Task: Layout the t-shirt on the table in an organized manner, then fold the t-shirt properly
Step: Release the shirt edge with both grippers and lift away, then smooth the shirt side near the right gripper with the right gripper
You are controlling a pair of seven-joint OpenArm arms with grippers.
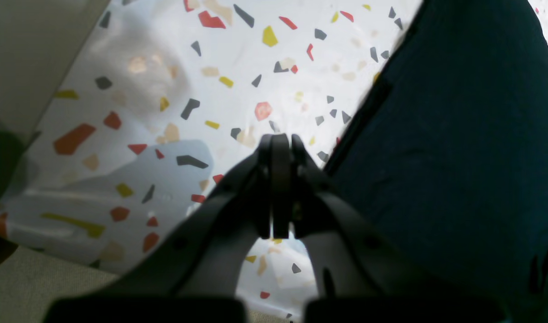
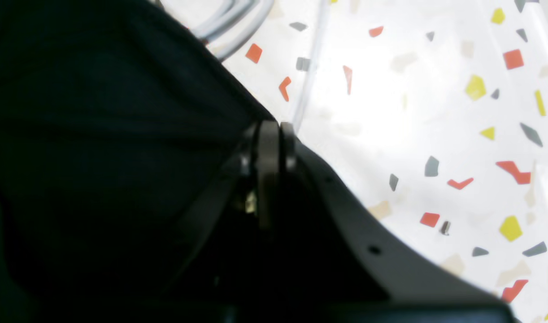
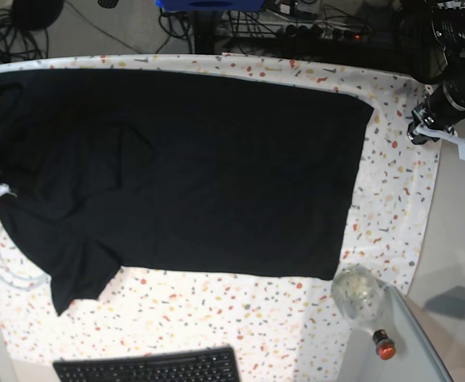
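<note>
I have 1 t-shirt (image 3: 201, 167) in front of me, black and spread flat across the far half of the table (image 3: 216, 318), with its straight bottom hem toward the right side of the base view and 1 sleeve (image 3: 77, 278) sticking out toward the near left corner. I count 2 grippers. The left gripper (image 1: 280, 139) sits just beyond the shirt's hem edge, over bare speckled cloth, its 2 fingers pressed together with nothing between them; the black fabric lies right beside it in its wrist view. The right gripper (image 2: 269, 128) is at the opposite, collar end of the shirt, at the fabric's border; its fingers are pressed together too, but the picture is too dark there for me to say whether cloth is pinched between them. A few pale cables (image 2: 238, 22) run over the tablecloth just past the shirt at that end. Nearer to me than the shirt, I see 1 black keyboard (image 3: 149, 368) at the table's front edge, 1 crumpled clear plastic piece (image 3: 356, 293) just off the shirt's near hem corner, and 1 small red button (image 3: 384, 345) on the plain side surface beyond that.
</note>
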